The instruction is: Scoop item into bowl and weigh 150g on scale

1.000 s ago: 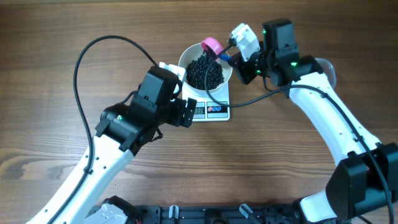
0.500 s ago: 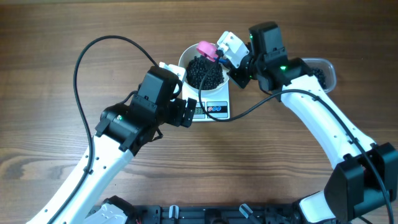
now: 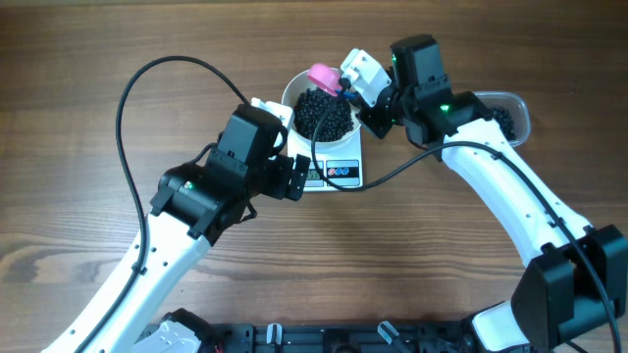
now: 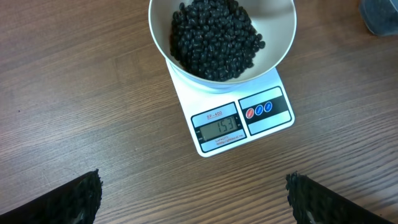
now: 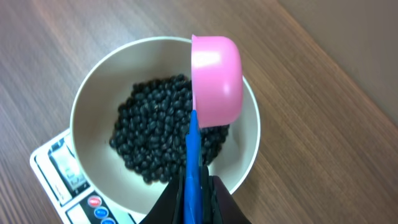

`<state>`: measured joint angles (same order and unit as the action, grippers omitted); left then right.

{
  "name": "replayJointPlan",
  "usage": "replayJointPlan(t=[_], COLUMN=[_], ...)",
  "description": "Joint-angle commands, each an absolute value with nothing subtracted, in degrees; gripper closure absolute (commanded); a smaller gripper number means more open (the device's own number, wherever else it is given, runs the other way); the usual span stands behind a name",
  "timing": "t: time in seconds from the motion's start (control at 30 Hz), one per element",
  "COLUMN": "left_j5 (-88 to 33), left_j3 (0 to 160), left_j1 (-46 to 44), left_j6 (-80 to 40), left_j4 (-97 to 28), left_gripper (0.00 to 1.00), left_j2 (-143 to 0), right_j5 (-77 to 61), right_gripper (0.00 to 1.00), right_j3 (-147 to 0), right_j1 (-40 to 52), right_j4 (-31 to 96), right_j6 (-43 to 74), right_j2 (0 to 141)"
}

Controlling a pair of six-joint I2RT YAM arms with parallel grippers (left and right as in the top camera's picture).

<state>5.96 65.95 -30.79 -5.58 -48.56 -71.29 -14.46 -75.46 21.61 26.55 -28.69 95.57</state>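
— Your right gripper (image 5: 194,198) is clamped on the blue handle of the pink scoop (image 5: 216,78), with the jaws pinched together on it.

— And where does that put the scoop?

— Above the scale (image 4: 239,121), over the rim of the bowl on the side away from the display. The pink cup is turned on its side with its outer face toward your wrist camera (so you cannot tell whether anything sits in it).

— What about the bowl?

— You'll find the white bowl (image 4: 281,43) standing on the scale. It covers the back part and leaves the display and the red and blue buttons free in front. The item (image 4: 214,34), a heap of small black pellets, lies inside the bowl. It is piled across the bottom, with bare white wall showing all round.

— Can I read the display?

— From your left wrist view it looks like 153 (the digits are small).

— And my left gripper?

— Your left gripper (image 4: 198,200) hangs over the counter (image 4: 74,93) on the display side of the scale. Its fingers are spread wide apart, with nothing between them and nothing touched.

— Anything else near the scale?

— A clear tub (image 3: 520,103) sits well off to the scale's right, partly hidden behind your right arm, with dark pellets inside.
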Motion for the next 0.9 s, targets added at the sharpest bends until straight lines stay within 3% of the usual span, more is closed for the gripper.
replayJointPlan(t=[0.0, 0.27, 0.87], left_j5=[5.45, 5.45, 5.45], left_j3=[65.67, 65.67, 65.67], left_j1=[-30.57, -30.59, -30.57], left_j6=[-4.73, -4.73, -4.75], left_j4=[-48.4, -48.4, -48.42], left_gripper=[0.0, 0.0, 0.0], left_j2=[-71.42, -71.42, -71.42], right_j5=[-13.78, -13.74, -11.75], right_gripper=[0.96, 0.96, 0.96], right_j3=[-75.68, -75.68, -75.68], right_j1=[21.39, 14.46, -14.96], right_j4=[24.88, 26.61, 46.81], right_j6=[-20.36, -16.32, -16.47], right_j2=[92.25, 85.76, 82.08])
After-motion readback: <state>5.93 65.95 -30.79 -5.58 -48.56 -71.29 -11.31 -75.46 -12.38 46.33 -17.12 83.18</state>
